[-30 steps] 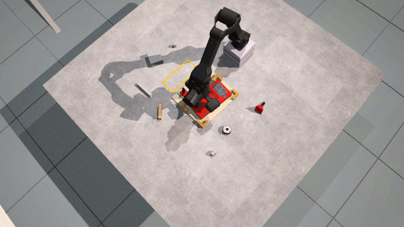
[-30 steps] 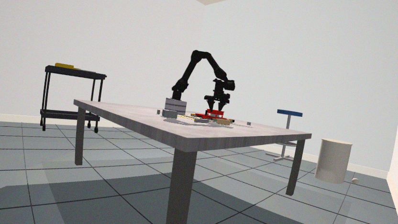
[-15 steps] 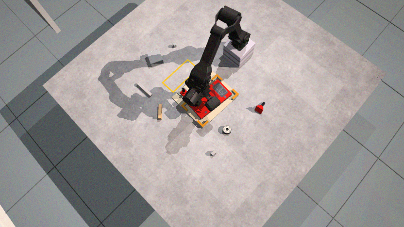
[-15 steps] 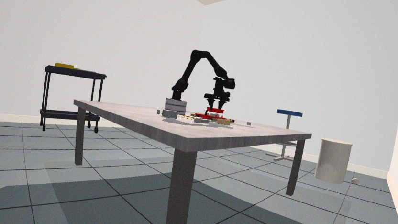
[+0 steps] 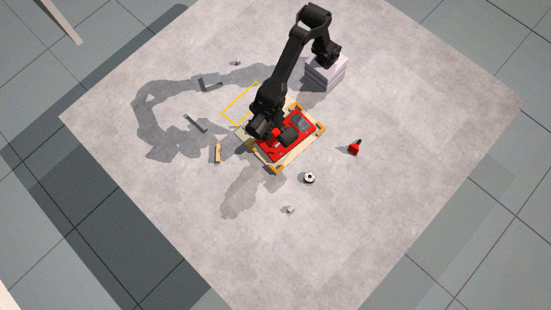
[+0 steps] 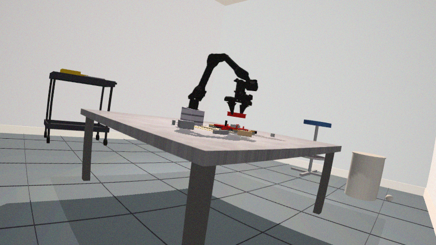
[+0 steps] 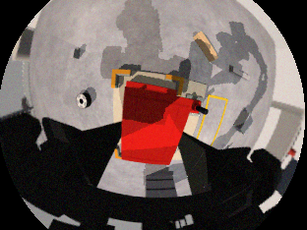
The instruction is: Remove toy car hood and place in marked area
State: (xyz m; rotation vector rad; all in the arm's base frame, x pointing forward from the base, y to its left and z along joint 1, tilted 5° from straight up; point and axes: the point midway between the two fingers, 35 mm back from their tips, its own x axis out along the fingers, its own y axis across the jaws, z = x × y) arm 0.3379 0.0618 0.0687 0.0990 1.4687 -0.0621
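My gripper [image 6: 237,112] [image 7: 152,129] is shut on the hood, a flat red panel [image 6: 236,115] [image 7: 148,143], with one finger at each side. In the exterior view the hood hangs nearly level in the air, with a gap between it and the toy car. The red toy car [image 5: 304,133] [image 6: 219,125] sits on a beige board with orange corner pieces, below the gripper. In the wrist view the hood hides most of the car. The marked area, a yellow outline [image 5: 238,97] [image 7: 217,97], lies on the table beside the board; the arm covers part of it in the top view.
A small red part with a black knob [image 7: 201,109] stands between the car and outline. A tan block [image 5: 218,152] [image 7: 206,46], grey bar [image 5: 196,122] and grey bracket [image 5: 210,85] lie beyond. A wheel [image 5: 309,175] [image 7: 83,100] and red-and-black piece [image 5: 352,149] lie on the other side.
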